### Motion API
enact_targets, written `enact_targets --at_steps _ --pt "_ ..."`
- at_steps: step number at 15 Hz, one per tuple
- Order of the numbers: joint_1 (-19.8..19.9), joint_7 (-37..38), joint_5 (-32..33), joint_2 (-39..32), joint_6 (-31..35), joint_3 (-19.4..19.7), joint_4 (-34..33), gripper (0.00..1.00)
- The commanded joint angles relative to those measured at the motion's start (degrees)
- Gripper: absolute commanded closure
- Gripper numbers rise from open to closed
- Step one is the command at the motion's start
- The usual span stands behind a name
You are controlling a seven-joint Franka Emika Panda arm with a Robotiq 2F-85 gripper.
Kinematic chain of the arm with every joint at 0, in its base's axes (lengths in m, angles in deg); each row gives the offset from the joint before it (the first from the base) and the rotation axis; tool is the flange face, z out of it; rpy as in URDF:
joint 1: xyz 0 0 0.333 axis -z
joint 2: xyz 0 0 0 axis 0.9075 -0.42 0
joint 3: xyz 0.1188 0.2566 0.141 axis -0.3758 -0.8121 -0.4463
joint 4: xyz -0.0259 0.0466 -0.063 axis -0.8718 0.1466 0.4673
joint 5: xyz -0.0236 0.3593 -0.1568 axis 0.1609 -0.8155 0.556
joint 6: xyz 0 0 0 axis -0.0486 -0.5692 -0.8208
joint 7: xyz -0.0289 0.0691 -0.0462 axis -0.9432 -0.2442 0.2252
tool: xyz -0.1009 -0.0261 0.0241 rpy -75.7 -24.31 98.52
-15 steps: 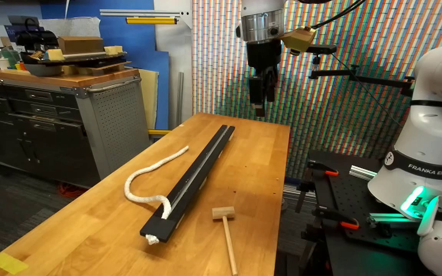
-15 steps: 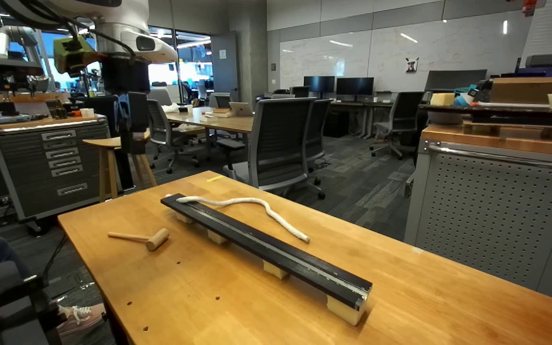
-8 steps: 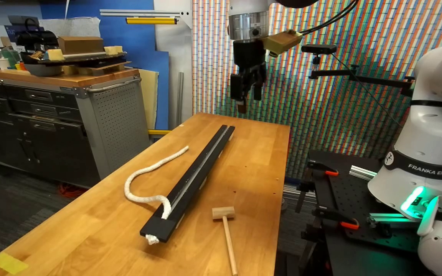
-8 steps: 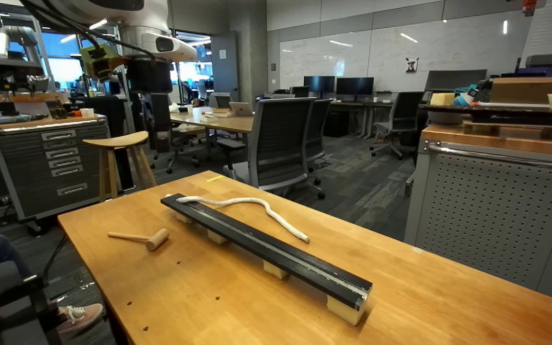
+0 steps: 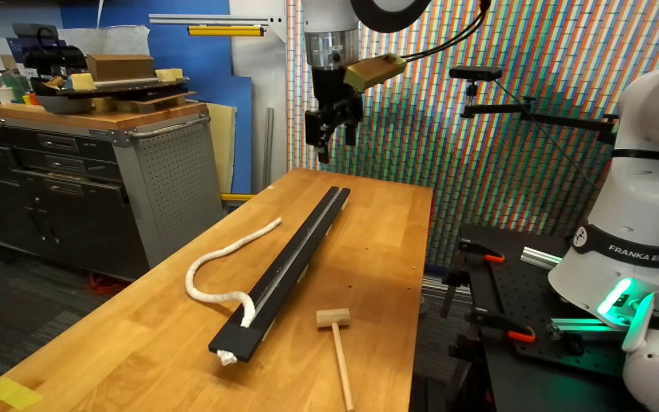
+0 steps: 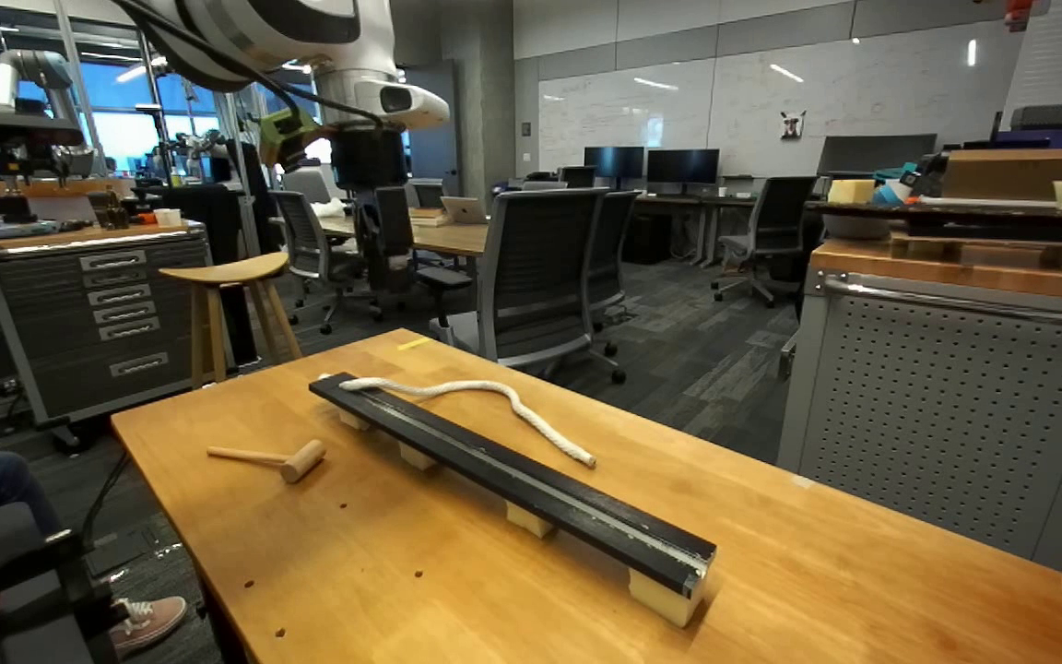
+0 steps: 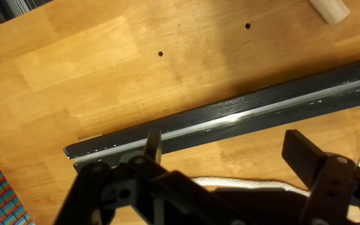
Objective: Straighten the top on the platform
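The top, a limp white rope (image 5: 217, 297), has its near end on the platform, a long black bar (image 5: 287, 269) with a pale groove. The rest curves in an S on the table beside the bar. A frayed white tuft shows under the bar's near end. The rope (image 6: 531, 420) and bar (image 6: 531, 484) also show in an exterior view. In the wrist view my gripper (image 7: 223, 139) is open and empty, its fingers wide apart, high above the bar (image 7: 214, 123) and rope (image 7: 242, 182), partly hiding both. The gripper shows in both exterior views (image 5: 336, 147) (image 6: 390, 277).
A wooden mallet (image 5: 333, 318) lies on the wooden table (image 5: 375, 229) on the bar's opposite side from the rope. Pale blocks (image 6: 665, 598) hold the bar off the table. A tool cabinet (image 6: 946, 406) stands beyond the table. A person's leg and shoe (image 6: 148, 622) show nearby.
My gripper has moved away from the robot's base, over the table towards the bar, staying high, and looks turned a little. The rope, bar and mallet have not moved.
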Motion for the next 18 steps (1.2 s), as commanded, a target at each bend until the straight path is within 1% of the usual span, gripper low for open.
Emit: enact_targets --at_steps 1,6,10,18 --pt "-1.4 -1.2 1.3 -6.1 -2.2 1.9 -8.5 0.0" --pt "-2.3 -9.5 0.0 -9.5 -10.7 2.7 -19.0 0.0" --pt "-2.6 -12.8 1.0 -13.0 -15.8 3.2 -27.9 0.0" --pt "-3.3 -13.8 1.8 -25.2 -17.3 6.0 -44.6 0.0"
